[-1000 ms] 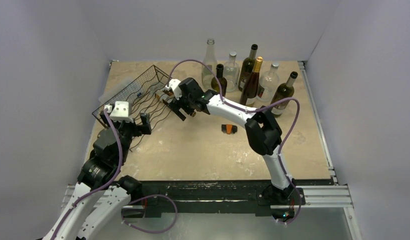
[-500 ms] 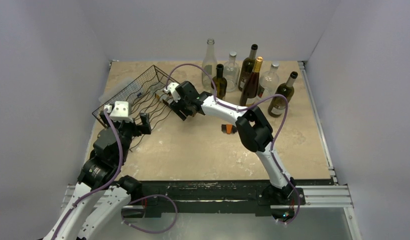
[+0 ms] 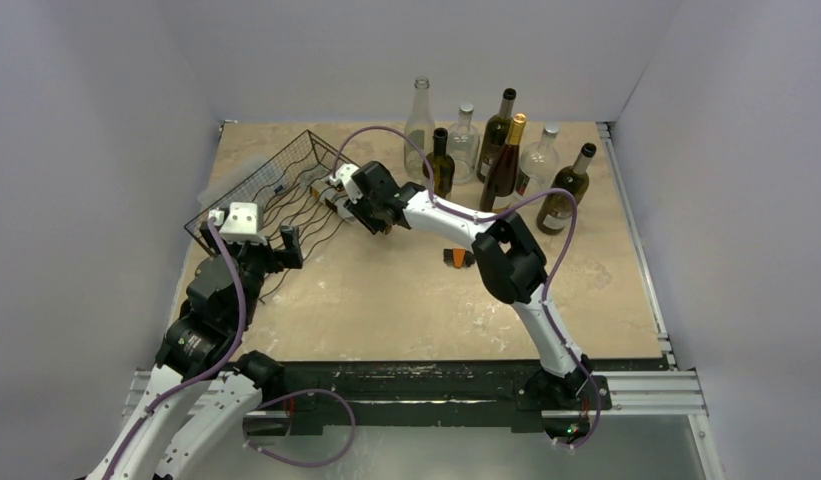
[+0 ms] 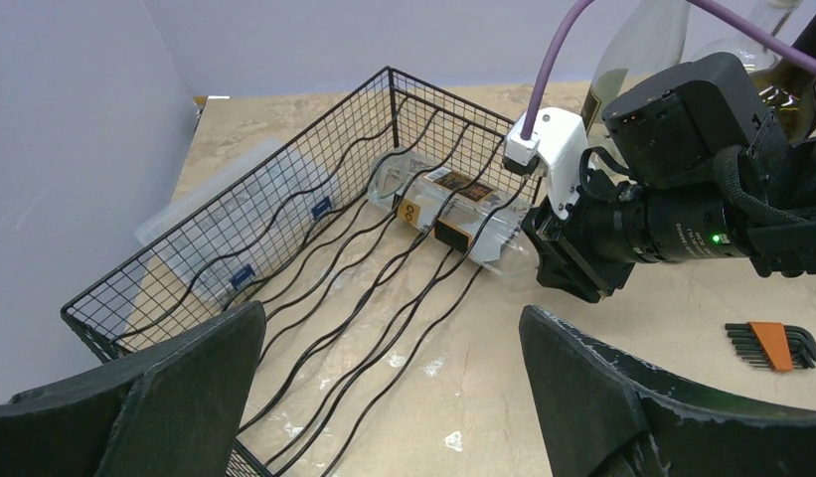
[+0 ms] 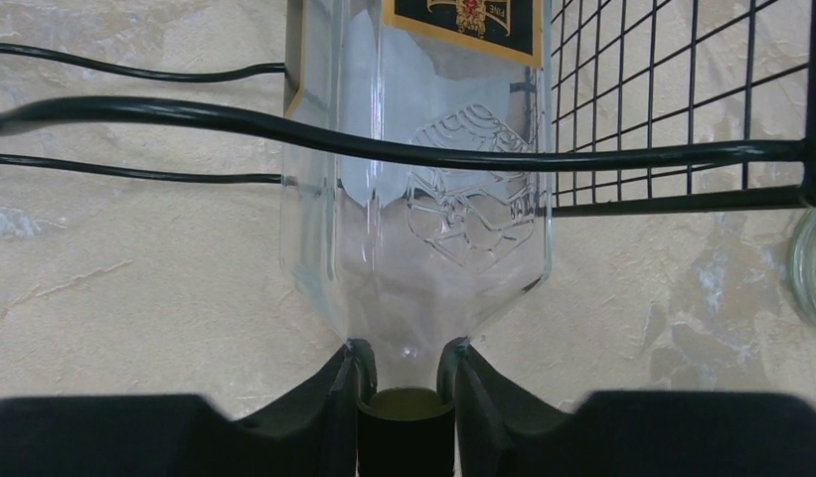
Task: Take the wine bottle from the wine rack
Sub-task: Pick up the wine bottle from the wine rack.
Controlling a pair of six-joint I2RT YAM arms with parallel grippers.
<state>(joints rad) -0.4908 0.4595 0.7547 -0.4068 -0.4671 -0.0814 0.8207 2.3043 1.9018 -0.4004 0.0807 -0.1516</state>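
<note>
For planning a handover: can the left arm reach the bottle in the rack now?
Probably yes: the open left tool faces the clear bottle across wine rack wires; the right tool grips its neck.

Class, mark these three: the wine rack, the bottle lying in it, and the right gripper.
wine rack [image 4: 284, 189], left wrist view, mesh wall.
bottle [image 5: 453, 204], right wrist view, embossed glass shoulder.
right gripper [image 5: 406, 368], right wrist view, between fingertips.

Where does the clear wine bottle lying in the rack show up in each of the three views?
Top external: wine bottle left of centre, in the wine rack.
Left wrist: bottle upper centre, lying across the wavy wires.
Right wrist: bottle fills the centre, neck in the right gripper.
Shared landmark: the black wine rack.
</note>
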